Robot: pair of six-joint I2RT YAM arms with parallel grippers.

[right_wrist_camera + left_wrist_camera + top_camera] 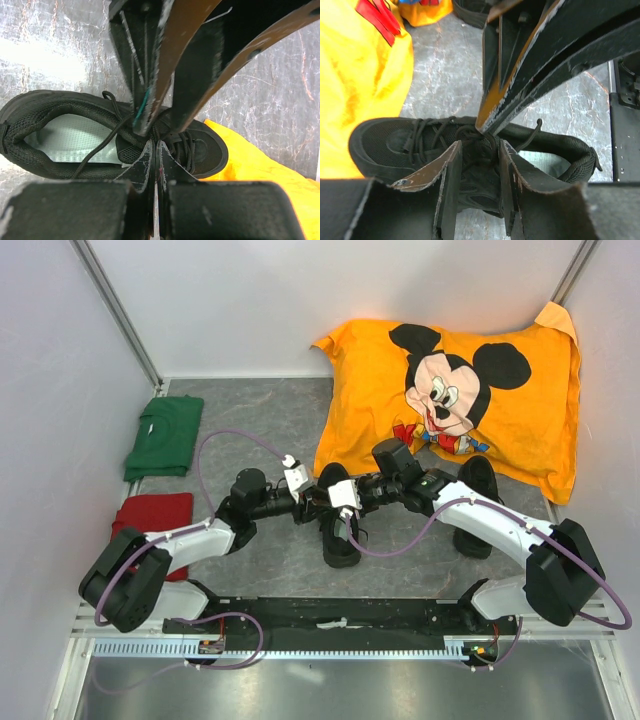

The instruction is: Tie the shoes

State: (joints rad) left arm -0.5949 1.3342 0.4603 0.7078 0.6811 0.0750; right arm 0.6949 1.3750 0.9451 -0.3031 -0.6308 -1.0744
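One black shoe point(340, 545) lies mid-table, also in the left wrist view point(380, 145) and the right wrist view point(30, 115), with its pale insole point(65, 140) showing. Both grippers meet over its laces. My left gripper point(480, 145) is open, its fingers straddling the lace knot on the tongue. My right gripper point(155, 144) is shut, its tips pinched at the lace loop point(470, 134) between the left fingers. The second shoe point(478, 480) lies to the right, partly under my right arm.
A large orange Mickey Mouse pillow point(460, 390) lies at the back right, touching both shoes' toes. A folded green shirt point(165, 435) and a red cloth point(155, 515) lie at the left. White walls close in both sides.
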